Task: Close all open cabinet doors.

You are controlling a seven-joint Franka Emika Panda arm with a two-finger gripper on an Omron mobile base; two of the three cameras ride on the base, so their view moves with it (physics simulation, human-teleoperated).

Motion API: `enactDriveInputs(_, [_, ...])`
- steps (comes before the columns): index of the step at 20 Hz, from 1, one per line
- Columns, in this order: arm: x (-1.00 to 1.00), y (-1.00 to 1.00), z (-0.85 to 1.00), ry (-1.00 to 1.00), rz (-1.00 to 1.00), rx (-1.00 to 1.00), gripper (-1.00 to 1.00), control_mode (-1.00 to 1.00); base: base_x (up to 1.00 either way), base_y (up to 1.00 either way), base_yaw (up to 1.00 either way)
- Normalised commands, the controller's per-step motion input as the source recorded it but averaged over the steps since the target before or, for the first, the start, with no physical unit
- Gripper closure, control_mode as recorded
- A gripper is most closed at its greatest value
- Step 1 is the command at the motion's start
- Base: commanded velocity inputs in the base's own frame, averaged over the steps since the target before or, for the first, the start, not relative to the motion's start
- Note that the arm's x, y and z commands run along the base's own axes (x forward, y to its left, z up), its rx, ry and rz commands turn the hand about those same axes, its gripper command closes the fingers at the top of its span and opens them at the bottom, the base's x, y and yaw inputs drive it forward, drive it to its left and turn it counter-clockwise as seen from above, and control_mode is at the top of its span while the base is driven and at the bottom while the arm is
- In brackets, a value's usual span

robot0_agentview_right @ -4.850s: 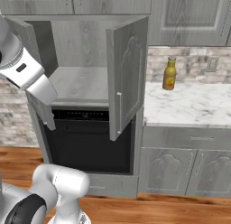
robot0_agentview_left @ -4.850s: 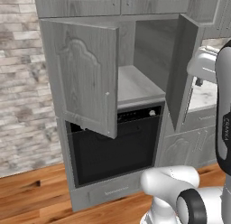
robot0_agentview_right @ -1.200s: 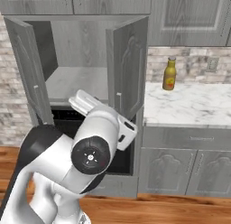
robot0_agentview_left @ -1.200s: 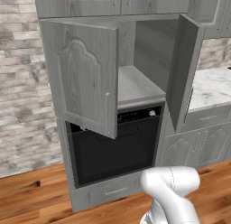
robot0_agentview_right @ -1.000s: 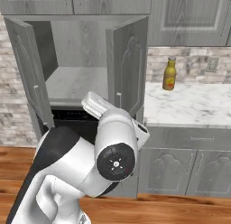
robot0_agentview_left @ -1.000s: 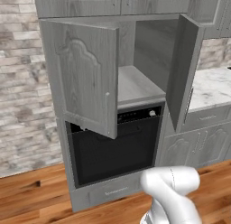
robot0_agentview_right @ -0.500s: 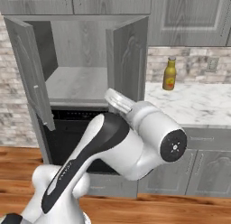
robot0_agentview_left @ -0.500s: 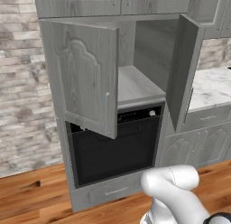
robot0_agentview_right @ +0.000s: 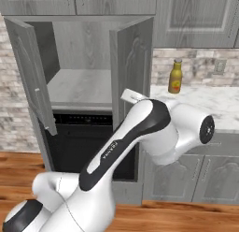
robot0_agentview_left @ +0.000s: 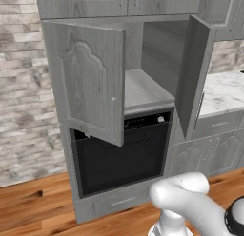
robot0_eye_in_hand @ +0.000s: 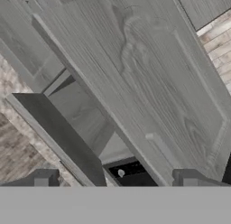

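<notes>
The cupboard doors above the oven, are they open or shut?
Open. The left door and right door both swing outward, showing the bare shelf inside.

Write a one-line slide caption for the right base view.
White robot arm reaching toward the open right grey wood-grain cabinet door above the black glass oven; left door also open.

The arm (robot0_agentview_right: 140, 133) is glossy white with rounded, bulbous segments, a broad black stripe bearing small white lettering along one link, dark round joint caps with a pale centre dot, and two small grey squared fingertips (robot0_eye_in_hand: 43, 178).
</notes>
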Motion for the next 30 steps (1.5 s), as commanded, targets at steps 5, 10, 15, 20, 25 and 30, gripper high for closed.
enactDriveInputs(5, [0.22, 0.11, -0.18, -0.01, 0.01, 0.0, -1.0, -1.0, 0.0, 0.0, 0.0])
enactDriveInputs(10, [0.02, 0.24, -0.06, 0.0, -0.04, 0.0, -1.0, -1.0, 0.0, 0.0, 0.0])
enactDriveInputs(15, [0.06, 0.19, 0.0, 0.0, -0.03, 0.0, -1.0, -1.0, 0.0, 0.0, 0.0])
enactDriveInputs(20, [0.15, 0.15, -0.09, -0.01, -0.03, 0.0, -1.0, -1.0, 0.0, 0.0, 0.0])
enactDriveInputs(25, [0.33, 0.14, -0.2, -0.03, -0.02, 0.0, -1.0, -1.0, 0.0, 0.0, 0.0])
enactDriveInputs(30, [0.48, 0.08, -0.23, -0.02, 0.0, 0.0, -1.0, -1.0, 0.0, 0.0, 0.0])
